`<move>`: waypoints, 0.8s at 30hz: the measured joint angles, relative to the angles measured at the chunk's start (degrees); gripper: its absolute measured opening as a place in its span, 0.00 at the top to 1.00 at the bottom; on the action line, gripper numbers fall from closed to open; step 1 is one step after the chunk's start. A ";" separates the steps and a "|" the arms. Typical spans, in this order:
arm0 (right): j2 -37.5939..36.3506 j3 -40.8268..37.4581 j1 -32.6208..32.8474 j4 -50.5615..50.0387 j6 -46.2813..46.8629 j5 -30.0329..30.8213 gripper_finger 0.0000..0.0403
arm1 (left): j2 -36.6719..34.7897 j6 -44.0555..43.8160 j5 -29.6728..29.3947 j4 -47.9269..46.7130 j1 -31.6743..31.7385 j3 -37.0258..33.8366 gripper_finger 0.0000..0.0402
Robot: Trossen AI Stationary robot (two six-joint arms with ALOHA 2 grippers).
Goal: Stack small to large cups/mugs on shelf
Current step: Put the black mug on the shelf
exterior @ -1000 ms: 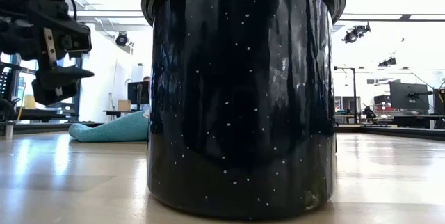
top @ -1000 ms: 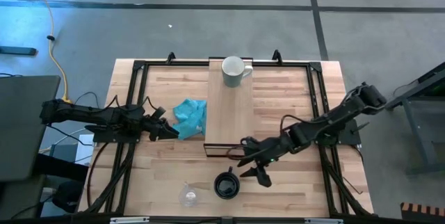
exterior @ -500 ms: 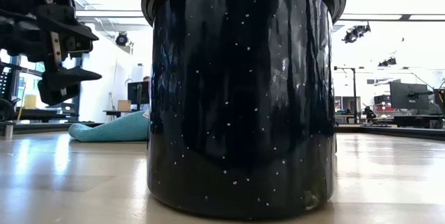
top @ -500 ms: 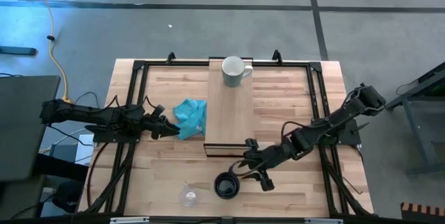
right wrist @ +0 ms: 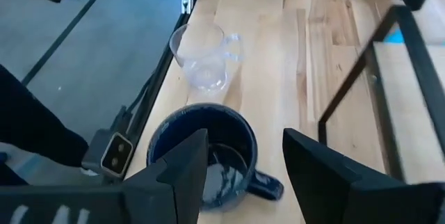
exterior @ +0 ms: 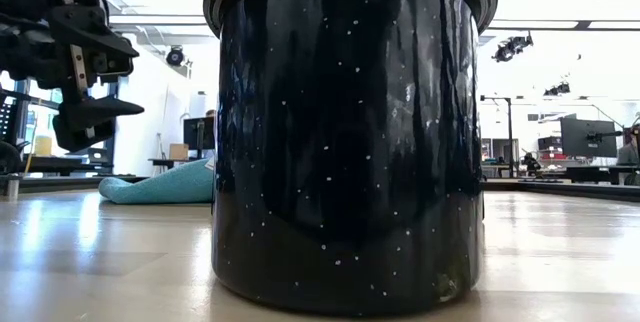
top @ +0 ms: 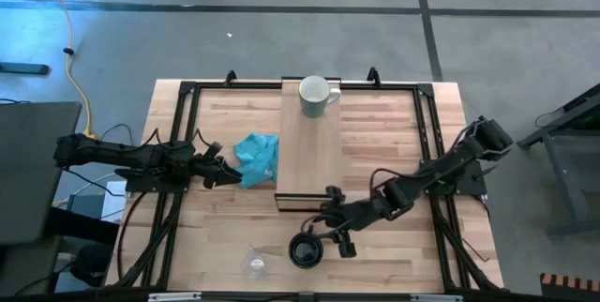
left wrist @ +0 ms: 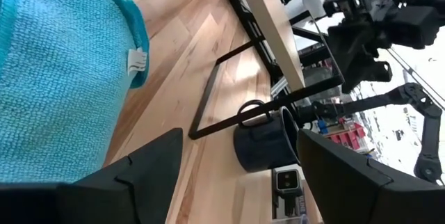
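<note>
The black mug (top: 304, 249) stands upright on the table near its near edge; it fills the low view (exterior: 350, 132). My right gripper (top: 330, 234) is open just above and to the right of it. In the right wrist view (right wrist: 245, 137) one finger stands over the mug's mouth (right wrist: 201, 154) and the other beyond its handle (right wrist: 268, 184), touching neither. The clear glass cup (top: 253, 264) stands left of the mug. The white mug (top: 317, 96) stands on the far end of the shelf (top: 309, 152). My left gripper (top: 228, 176) is open by the teal cloth (top: 257, 157).
The shelf's black leg frame (right wrist: 348, 78) rises close to my right gripper on its far side. The table's black rail (top: 178, 180) runs along the left side under my left arm. A small camera unit (right wrist: 115, 152) sits at the near edge beside the black mug.
My right gripper has moved toward the table's left and slightly toward the near edge, closing on the black mug, and stays open. The mugs, the glass cup and the cloth have not moved.
</note>
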 joint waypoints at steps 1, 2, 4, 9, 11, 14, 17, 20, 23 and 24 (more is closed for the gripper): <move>0.90 1.10 0.16 -0.24 -0.59 -0.08 0.56 | 0.02 0.00 0.01 0.00 0.00 -0.01 0.33; 1.86 2.41 0.33 -0.89 -1.31 -0.06 0.56 | 0.00 -0.04 0.00 0.00 0.00 0.01 0.33; 3.92 5.32 0.40 -3.03 -3.01 -0.10 0.56 | 0.00 -0.23 0.02 0.00 0.00 0.01 0.33; 9.37 13.22 0.36 -11.20 -3.42 -0.58 0.56 | 0.01 -0.97 0.03 0.00 0.00 0.01 0.33; 11.14 15.76 0.35 -12.73 -3.42 -0.99 0.56 | 0.01 -1.01 0.13 0.00 0.00 0.01 0.33; 13.18 18.92 0.34 -13.96 -3.29 -1.42 0.56 | 0.02 -1.03 0.65 -0.41 -0.01 0.01 0.33; 14.85 21.84 0.34 -17.56 -1.82 -1.59 0.56 | 0.01 -1.03 1.16 -0.49 -0.04 0.01 0.33; 16.12 24.80 0.34 -21.84 -0.54 -2.47 0.56 | 0.02 -1.05 1.68 -0.55 -0.04 0.01 0.33; 17.59 27.27 0.34 -25.03 0.70 -2.61 0.56 | 0.02 -1.07 1.75 -0.53 -0.04 0.01 0.33; 18.11 27.89 0.24 -25.83 1.35 -2.60 0.56 | 0.02 -1.07 1.75 -0.52 -0.04 0.00 0.33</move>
